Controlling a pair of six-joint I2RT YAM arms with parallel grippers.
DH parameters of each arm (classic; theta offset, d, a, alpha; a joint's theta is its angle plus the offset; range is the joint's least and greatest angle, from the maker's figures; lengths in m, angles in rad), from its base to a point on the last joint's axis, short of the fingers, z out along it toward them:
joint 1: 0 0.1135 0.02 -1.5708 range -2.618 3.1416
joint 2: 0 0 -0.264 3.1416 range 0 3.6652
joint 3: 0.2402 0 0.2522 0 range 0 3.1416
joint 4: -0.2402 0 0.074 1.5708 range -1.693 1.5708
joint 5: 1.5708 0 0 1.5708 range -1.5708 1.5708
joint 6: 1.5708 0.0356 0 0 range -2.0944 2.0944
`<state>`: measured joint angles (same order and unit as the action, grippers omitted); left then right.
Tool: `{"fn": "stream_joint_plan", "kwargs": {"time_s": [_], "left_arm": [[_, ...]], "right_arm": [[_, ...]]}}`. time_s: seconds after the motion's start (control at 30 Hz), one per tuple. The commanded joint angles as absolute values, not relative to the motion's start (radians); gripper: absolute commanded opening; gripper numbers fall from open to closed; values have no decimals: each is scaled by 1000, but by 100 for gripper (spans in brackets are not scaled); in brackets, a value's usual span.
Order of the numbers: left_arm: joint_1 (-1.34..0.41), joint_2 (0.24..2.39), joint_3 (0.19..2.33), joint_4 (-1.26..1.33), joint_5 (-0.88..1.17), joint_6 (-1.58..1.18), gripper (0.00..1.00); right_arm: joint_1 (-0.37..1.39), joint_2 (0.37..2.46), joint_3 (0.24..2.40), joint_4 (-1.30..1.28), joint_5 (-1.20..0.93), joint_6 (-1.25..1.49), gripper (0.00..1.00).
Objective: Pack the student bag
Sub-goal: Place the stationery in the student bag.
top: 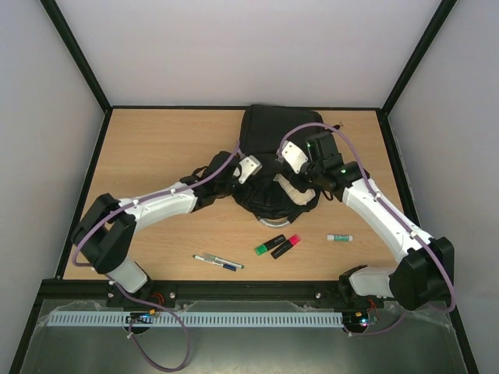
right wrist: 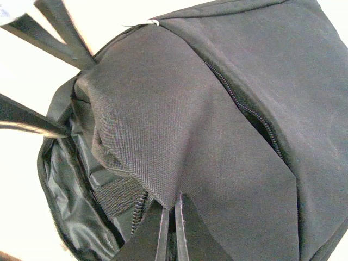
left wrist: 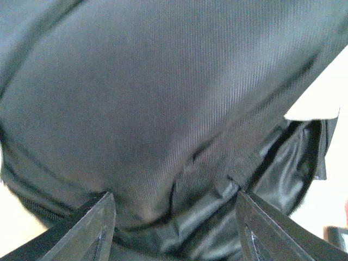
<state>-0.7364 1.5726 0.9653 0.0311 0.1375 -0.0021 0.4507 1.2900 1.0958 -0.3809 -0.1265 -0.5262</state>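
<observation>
Two arms at one thing, are they?

Yes, both meet at the black soft fabric student bag. It lies on the light wooden table, middle to far side.

What's the right gripper doing?

Its fingers are pressed almost together on a fold of the bag's top flap, just beside the zip. Shiny lining shows under the flap at the bag's mouth.

And the left gripper?

It's spread wide, with ribbed fabric bulging between its fingers. It pinches nothing.

Anything else lying about?

Nearer the arm bases, apart from the bag, a green highlighter and a pink-red highlighter lie side by side. A slim pen lies to their left and a small white tube with a green end to their right.
</observation>
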Motion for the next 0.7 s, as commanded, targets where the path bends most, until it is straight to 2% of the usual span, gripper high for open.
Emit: {"fn": "stream_joint_plan", "kwargs": {"time_s": [0.0, 0.07, 0.3, 0.37, 0.4, 0.5, 0.53, 0.6, 0.67], "left_arm": [[-738, 1645, 1089, 95, 157, 91, 58], [-738, 1675, 1118, 90, 157, 103, 49], [-736, 1721, 1159, 101, 156, 98, 3], [-736, 1723, 1162, 101, 160, 87, 2], [-736, 1722, 1161, 101, 164, 79, 2], [-734, 1714, 1173, 88, 179, 52, 2], [-733, 1714, 1183, 73, 185, 45, 2], [-733, 1717, 1201, 52, 204, 30, 2], [-732, 1725, 1221, 35, 221, 15, 2]], "right_arm": [[453, 1242, 1069, -423, -188, -568, 1], [453, 1234, 1062, -423, -186, -569, 1], [453, 1207, 1060, -452, -178, -579, 1], [453, 1199, 1063, -467, -173, -584, 2], [453, 1195, 1066, -477, -171, -584, 6], [453, 1159, 1073, -547, -179, -612, 37], [453, 1138, 1072, -587, -200, -645, 42], [460, 1083, 1055, -653, -226, -713, 44], [478, 1039, 1027, -707, -201, -792, 40]]}}
